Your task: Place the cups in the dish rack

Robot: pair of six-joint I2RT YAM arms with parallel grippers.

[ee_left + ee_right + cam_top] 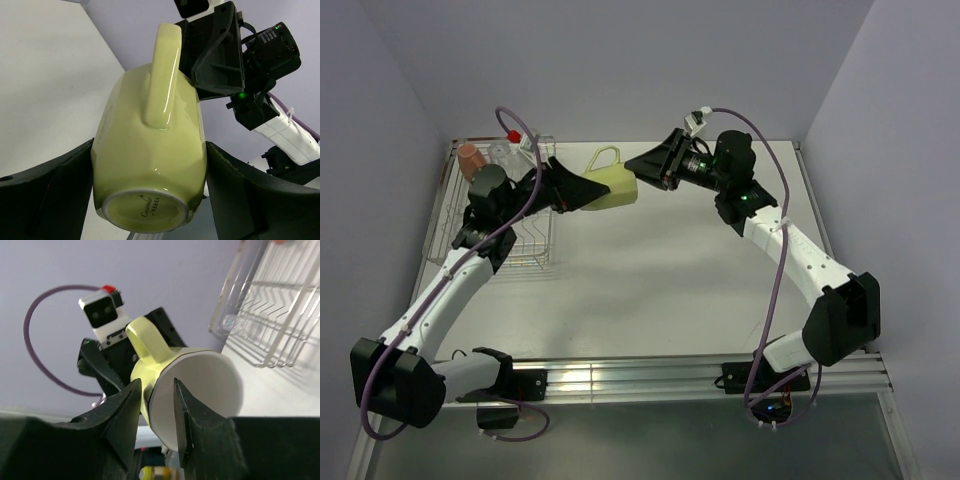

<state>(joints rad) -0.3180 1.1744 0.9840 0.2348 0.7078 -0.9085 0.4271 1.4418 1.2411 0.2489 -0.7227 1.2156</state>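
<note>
A pale yellow-green mug (610, 185) with a white inside hangs in the air between both arms, lying sideways with its handle up. My left gripper (588, 190) is shut on its body near the base, one finger on each side (150, 200). My right gripper (645, 165) straddles the mug's rim (200, 385), one finger outside and one inside, with a gap on both sides (157, 395). It is open. The wire dish rack (500, 248) stands at the left. A terracotta cup (470, 158) and a clear tumbler (503, 153) sit at its far end.
The rack's raised wire side (270, 315) lies close behind the mug in the right wrist view. Lavender-grey walls enclose the white table (670, 270) on the left, back and right. A metal rail (650, 375) runs along the near edge.
</note>
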